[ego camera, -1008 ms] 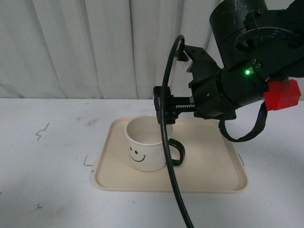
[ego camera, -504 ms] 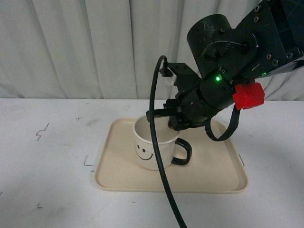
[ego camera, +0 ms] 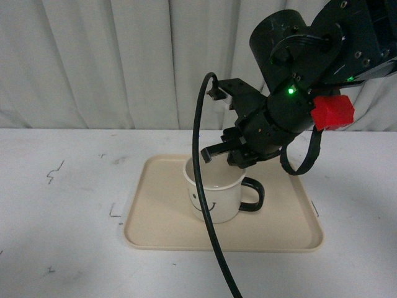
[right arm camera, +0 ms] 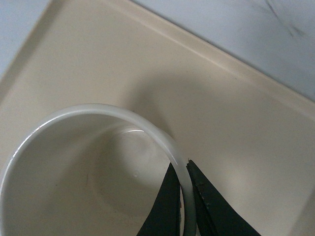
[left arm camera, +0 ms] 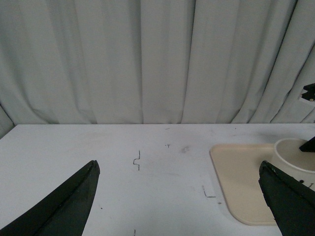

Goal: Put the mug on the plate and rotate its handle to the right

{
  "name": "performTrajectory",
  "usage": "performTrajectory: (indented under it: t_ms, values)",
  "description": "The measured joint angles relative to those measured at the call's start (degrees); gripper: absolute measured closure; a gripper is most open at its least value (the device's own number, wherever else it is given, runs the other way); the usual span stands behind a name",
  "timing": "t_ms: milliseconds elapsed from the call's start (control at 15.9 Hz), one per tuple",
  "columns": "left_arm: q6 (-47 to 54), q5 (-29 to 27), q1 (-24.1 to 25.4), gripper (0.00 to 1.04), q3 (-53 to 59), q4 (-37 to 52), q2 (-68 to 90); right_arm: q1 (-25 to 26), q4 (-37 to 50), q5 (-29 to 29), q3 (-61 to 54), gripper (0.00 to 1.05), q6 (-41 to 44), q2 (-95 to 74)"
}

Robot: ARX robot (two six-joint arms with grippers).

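The cream-white mug stands upright on the beige plate, near its middle. Its black handle points right and its smiley face looks toward me. My right gripper comes down from above and is shut on the mug's rim at the far right side, near the handle. In the right wrist view the two black fingers pinch the rim, one inside and one outside, with my right gripper over the plate. My left gripper is open and empty over the table, left of the plate and mug.
A white table with small black marks carries the plate. A grey curtain hangs close behind. A black cable loops down from the right arm in front of the mug.
The right gripper has turned the mug and shifted it right on the plate. The handle swung from the front right to point right.
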State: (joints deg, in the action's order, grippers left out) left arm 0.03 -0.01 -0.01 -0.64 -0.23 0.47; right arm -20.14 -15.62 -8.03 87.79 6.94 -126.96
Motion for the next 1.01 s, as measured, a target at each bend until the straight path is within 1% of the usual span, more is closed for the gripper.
performTrajectory:
  t_ms: [63,252,378,567,693,756,1008]
  values:
    - [0.0,0.0,0.0,0.07,0.0,0.0,0.0,0.8,-2.0,-0.7,0.3,1.01,4.4,0.8]
    - [0.0,0.0,0.0,0.07,0.0,0.0,0.0,2.2,-5.9,-6.3,0.7,1.01,18.1,2.9]
    - [0.0,0.0,0.0,0.07,0.0,0.0,0.0,2.1,-8.5,-7.8,1.2,1.01,24.4,2.9]
    - [0.0,0.0,0.0,0.07,0.0,0.0,0.0,2.4,-10.2,-9.1,2.4,1.01,29.7,2.4]
    - [0.0,0.0,0.0,0.07,0.0,0.0,0.0,3.5,-11.6,-11.0,2.8,1.01,32.6,1.6]
    - [0.0,0.0,0.0,0.07,0.0,0.0,0.0,3.7,-13.2,-11.0,2.8,1.01,33.9,1.0]
    - [0.0,0.0,0.0,0.07,0.0,0.0,0.0,4.7,-15.3,-12.9,4.6,1.00,37.6,-0.3]
